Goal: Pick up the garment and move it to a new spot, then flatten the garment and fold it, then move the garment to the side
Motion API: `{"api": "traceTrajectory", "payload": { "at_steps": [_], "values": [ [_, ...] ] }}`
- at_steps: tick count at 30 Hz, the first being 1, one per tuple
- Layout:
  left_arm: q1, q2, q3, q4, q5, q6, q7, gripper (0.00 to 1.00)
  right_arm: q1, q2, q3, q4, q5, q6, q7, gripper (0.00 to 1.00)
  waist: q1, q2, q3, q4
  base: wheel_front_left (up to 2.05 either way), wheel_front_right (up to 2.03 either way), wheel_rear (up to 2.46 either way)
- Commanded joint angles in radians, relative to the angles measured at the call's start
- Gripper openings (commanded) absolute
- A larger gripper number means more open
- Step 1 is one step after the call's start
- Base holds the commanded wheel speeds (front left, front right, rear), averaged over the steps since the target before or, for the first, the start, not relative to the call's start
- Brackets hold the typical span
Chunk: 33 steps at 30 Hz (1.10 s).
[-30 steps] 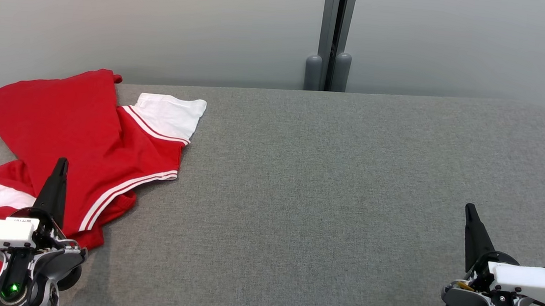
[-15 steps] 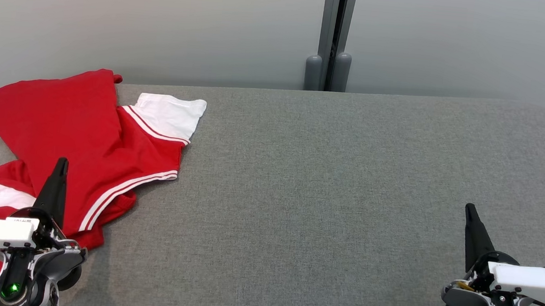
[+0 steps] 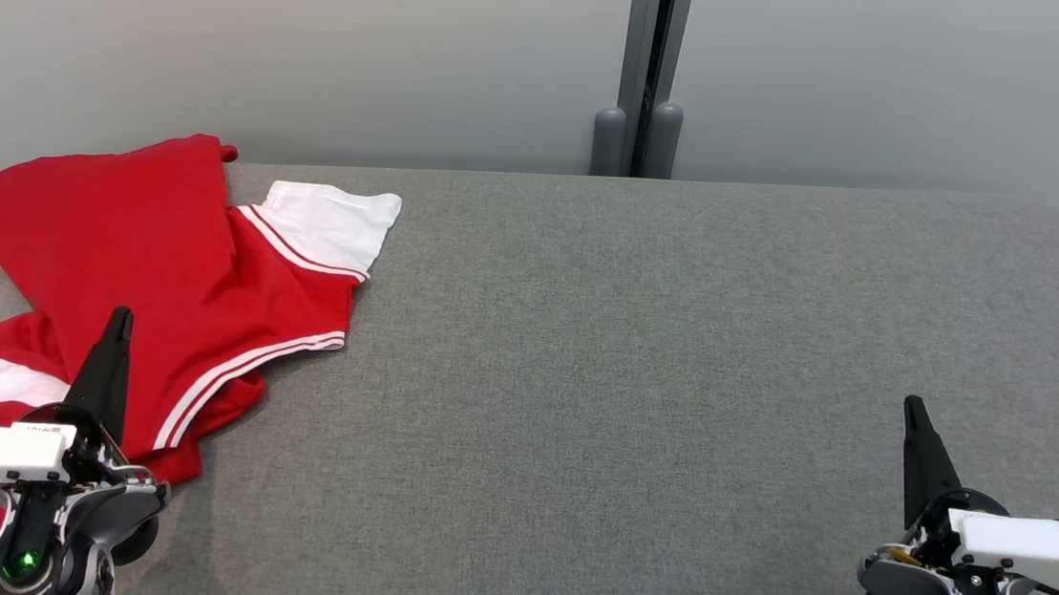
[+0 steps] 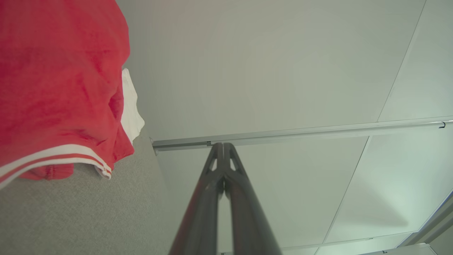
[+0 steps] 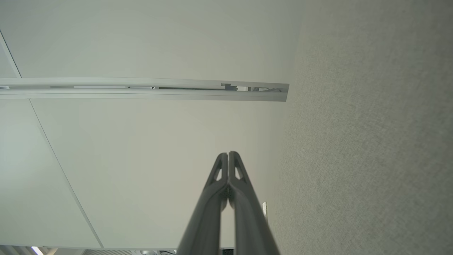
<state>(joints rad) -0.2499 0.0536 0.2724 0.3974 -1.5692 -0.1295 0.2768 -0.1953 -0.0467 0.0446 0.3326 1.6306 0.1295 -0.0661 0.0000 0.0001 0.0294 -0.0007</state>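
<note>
Head view at what appears to be the outset of the pick-up step: the garment point(image 3: 158, 275), a red shirt with white sleeve ends and white stripes, lies crumpled on the far-left part of the grey table point(image 3: 639, 365), reaching from the far edge down to the near-left margin of the view. Its long axis runs roughly from near left to far, slanting slightly rightward. The left gripper point(image 3: 118, 319) is poised over the near portion of the cloth, its two fingers pressed together into a single point and holding nothing. The tip does not touch the fabric. The right gripper point(image 5: 228, 154), likewise closed and empty, sits over bare table on the opposite side, well apart from the garment. The left gripper is therefore plainly the nearer, with the garment lying ahead of and beneath its fingers. A grasp would first call for those fingers to part, and the broad bare area to the right would probably serve as the new spot
</note>
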Motion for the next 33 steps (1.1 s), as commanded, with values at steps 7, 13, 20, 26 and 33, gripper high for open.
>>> {"api": "traceTrajectory", "payload": {
  "at_steps": [7, 13, 20, 26, 33],
  "values": [
    [-0.007, 0.007, 0.002, -0.001, -0.004, -0.003, 0.000, 0.00, -0.006, -0.006, 0.001, -0.001, 0.005, 0.002, 0.003, 0.00, 0.0000, -0.0001, 0.000, 0.000, 0.00, 0.00, 0.00],
    [-0.007, 0.007, 0.002, -0.001, -0.004, -0.003, 0.000, 0.00, -0.006, -0.006, 0.001, -0.001, 0.005, 0.002, 0.003, 0.00, 0.0000, -0.0001, 0.000, 0.000, 0.00, 0.00, 0.00],
    [-0.007, 0.007, 0.002, -0.001, -0.004, -0.003, 0.000, 0.00, -0.006, -0.006, 0.001, -0.001, 0.005, 0.002, 0.003, 0.00, 0.0000, -0.0001, 0.000, 0.000, 0.00, 0.00, 0.00],
    [-0.007, 0.007, 0.002, -0.001, -0.004, -0.003, 0.000, 0.00, -0.006, -0.006, 0.001, -0.001, 0.005, 0.002, 0.003, 0.00, 0.0000, -0.0001, 0.000, 0.000, 0.00, 0.00, 0.00],
    [0.018, -0.010, -0.001, 0.016, 0.000, 0.000, -0.001, 1.00, 0.015, 0.007, 0.000, 0.015, 0.000, 0.000, 0.000, 1.00, 0.0000, -0.0001, 0.000, 0.000, 0.00, 0.00, 0.00]
  ]
}}
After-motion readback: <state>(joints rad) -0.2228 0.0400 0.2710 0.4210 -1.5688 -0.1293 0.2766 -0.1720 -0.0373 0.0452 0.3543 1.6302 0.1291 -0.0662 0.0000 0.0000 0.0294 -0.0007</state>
